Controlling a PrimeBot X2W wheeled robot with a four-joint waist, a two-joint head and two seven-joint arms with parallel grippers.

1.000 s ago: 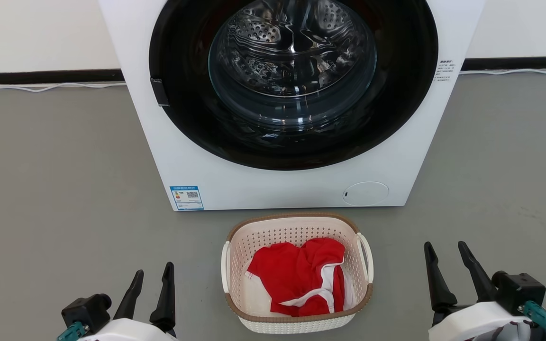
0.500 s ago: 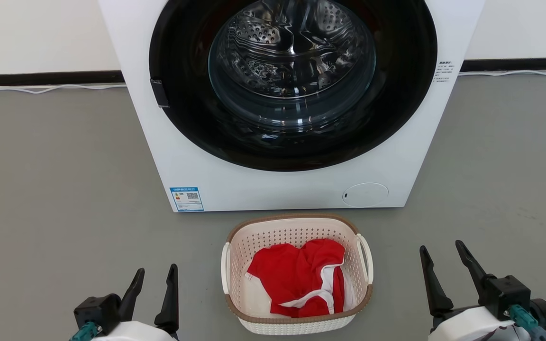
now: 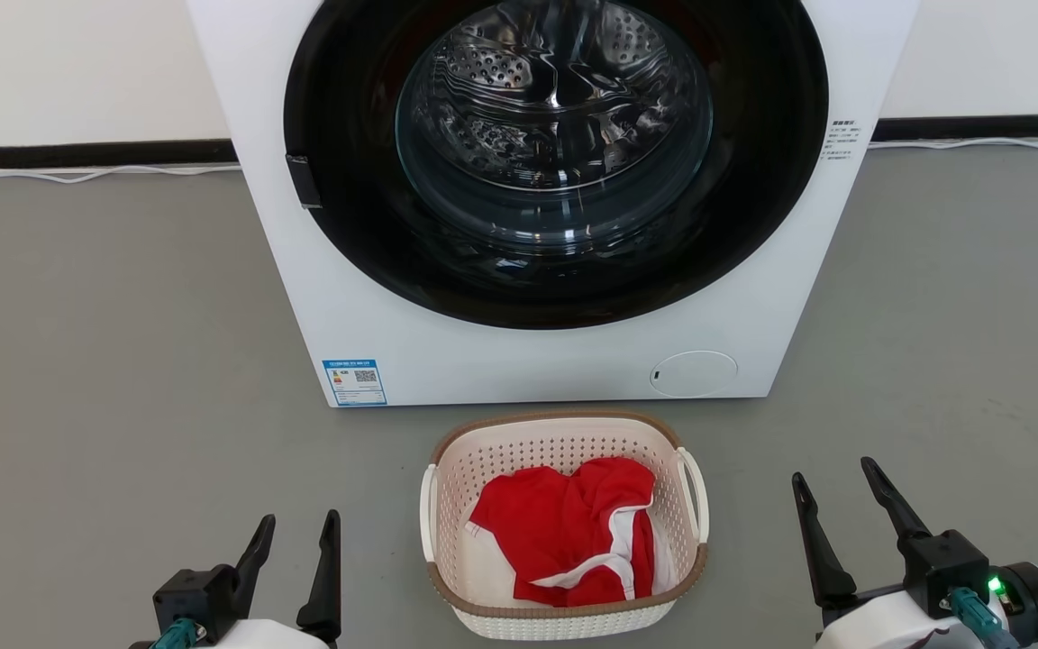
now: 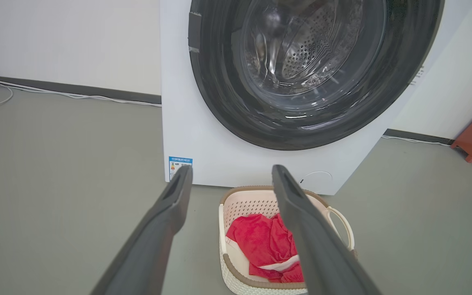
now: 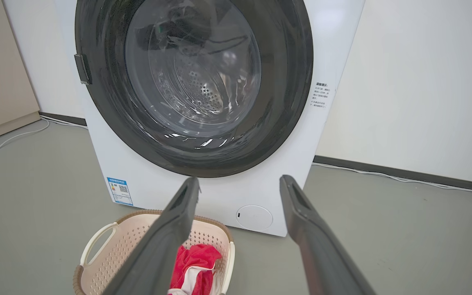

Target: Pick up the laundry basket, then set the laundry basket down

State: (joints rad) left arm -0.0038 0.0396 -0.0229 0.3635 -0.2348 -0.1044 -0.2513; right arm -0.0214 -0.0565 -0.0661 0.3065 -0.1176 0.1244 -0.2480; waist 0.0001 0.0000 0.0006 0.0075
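The laundry basket [image 3: 555,446], holding a red garment [image 3: 564,527], sat on the grey floor [image 3: 122,361] just before the washing machine [image 3: 483,361], flanked by the left gripper [image 3: 299,521] and right gripper [image 3: 833,470], both spread wide and empty, so lifting and setting down were apparently yet to come.

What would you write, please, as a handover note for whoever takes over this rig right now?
Left gripper: open, empty, to the basket's left, apart from it.
Right gripper: open, empty, to the basket's right, apart from it.
Laundry basket: upright on the grey floor in front of the washing machine, red garment inside.
Done: nothing yet; the basket is neither gripped nor lifted.
To do: take hold of it, probably by its white side handles, lift it, then set it down.
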